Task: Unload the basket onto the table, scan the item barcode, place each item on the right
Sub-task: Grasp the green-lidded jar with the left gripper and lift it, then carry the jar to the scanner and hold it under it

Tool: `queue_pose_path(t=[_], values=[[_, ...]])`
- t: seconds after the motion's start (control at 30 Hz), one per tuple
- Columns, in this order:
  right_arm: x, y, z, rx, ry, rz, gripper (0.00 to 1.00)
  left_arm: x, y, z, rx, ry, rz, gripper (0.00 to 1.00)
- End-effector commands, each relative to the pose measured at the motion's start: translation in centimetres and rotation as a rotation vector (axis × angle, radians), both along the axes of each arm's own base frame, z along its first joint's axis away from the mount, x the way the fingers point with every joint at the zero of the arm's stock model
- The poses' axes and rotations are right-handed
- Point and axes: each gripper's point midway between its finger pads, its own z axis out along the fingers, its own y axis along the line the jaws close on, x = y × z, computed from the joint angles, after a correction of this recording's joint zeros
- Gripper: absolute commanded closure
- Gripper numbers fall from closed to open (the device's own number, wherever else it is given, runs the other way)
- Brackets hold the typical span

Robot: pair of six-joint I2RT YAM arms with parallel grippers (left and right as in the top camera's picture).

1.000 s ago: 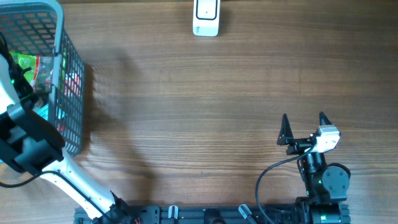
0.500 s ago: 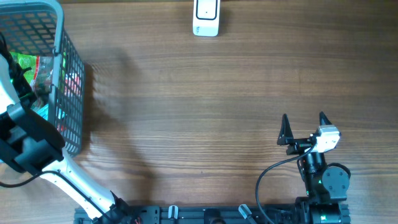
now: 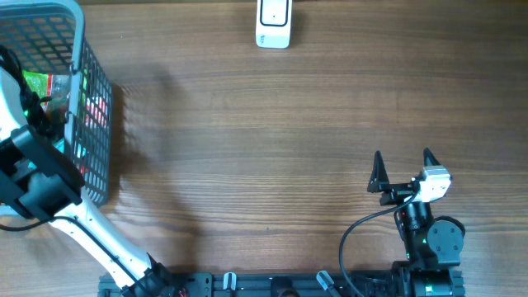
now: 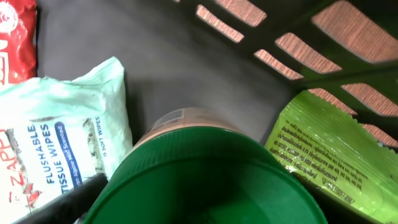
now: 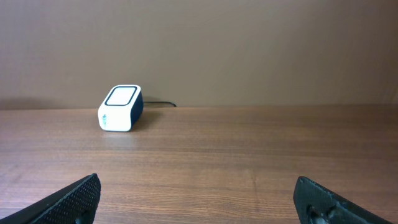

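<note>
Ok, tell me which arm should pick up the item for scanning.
Left. The left claw hangs inside the basket, directly over the green-lidded canister; the right claw sits open, far from the basket.

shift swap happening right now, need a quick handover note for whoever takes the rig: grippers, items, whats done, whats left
Left gripper: down inside the grey basket, fingers either side of a green-lidded canister; I cannot tell if it grips.
Right gripper: open, empty, over the table near its base.
Things: flushable wipes pack, green packet and red packet lie around the canister. White barcode scanner sits at the far table edge.
Done: no item is out of the basket yet.
Left: secure an item, lift it out, show its barcode to the scanner.
</note>
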Motion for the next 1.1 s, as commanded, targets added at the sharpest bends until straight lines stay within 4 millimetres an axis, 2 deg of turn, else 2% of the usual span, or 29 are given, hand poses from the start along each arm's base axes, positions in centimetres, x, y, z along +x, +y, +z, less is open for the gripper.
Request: queue_pose_path(t=[0.0,0.13,0.3,0.37,0.47,0.6,0.67,0.73,0.83,0.97,1.07], values=[[0.0,-0.2,0.2,0.009,-0.011,-0.012,0.00,-0.8,0.1,-1.8,-0.030,0.047,0.007,0.38],[0.0,-0.2,0.2,0.009,-0.010,-0.012,0.00,-1.1,0.0,-1.9,-0.036,0.057,0.007,0.49],[0.0,-0.2,0.2,0.009,-0.010,-0.012,0.00,-1.5,-0.3,-1.7,-0.049,0.076,-0.008,0.49],[0.0,-0.2,0.2,0.009,-0.010,-0.012,0.00,-1.6,-0.4,-1.1,-0.048,0.074,-0.008,0.49],[0.0,-0.2,0.2,0.009,-0.010,-0.012,0.00,-1.4,-0.2,1.3,-0.020,0.037,-0.031,0.50],[0.0,-0.2,0.2,0.009,-0.010,-0.012,0.00,-1.0,0.0,6.3,0.048,-0.052,-0.049,0.49],[0.0,-0.2,0.2,0.009,-0.011,-0.012,0.00,-1.1,-0.1,10.0,0.097,-0.116,-0.056,0.48],[0.0,-0.2,0.2,0.009,-0.010,-0.012,0.00,-1.5,-0.3,12.9,0.132,-0.165,-0.056,0.47],[0.0,-0.2,0.2,0.009,-0.010,-0.012,0.00,-2.6,-1.4,18.8,0.205,-0.282,-0.059,0.46],[0.0,-0.2,0.2,0.009,-0.010,-0.012,0.00,-4.4,-4.0,25.9,0.266,-0.456,-0.105,0.46],[0.0,-0.2,0.2,0.009,-0.010,-0.012,0.00,-5.9,-7.2,31.0,0.285,-0.616,-0.156,0.46]])
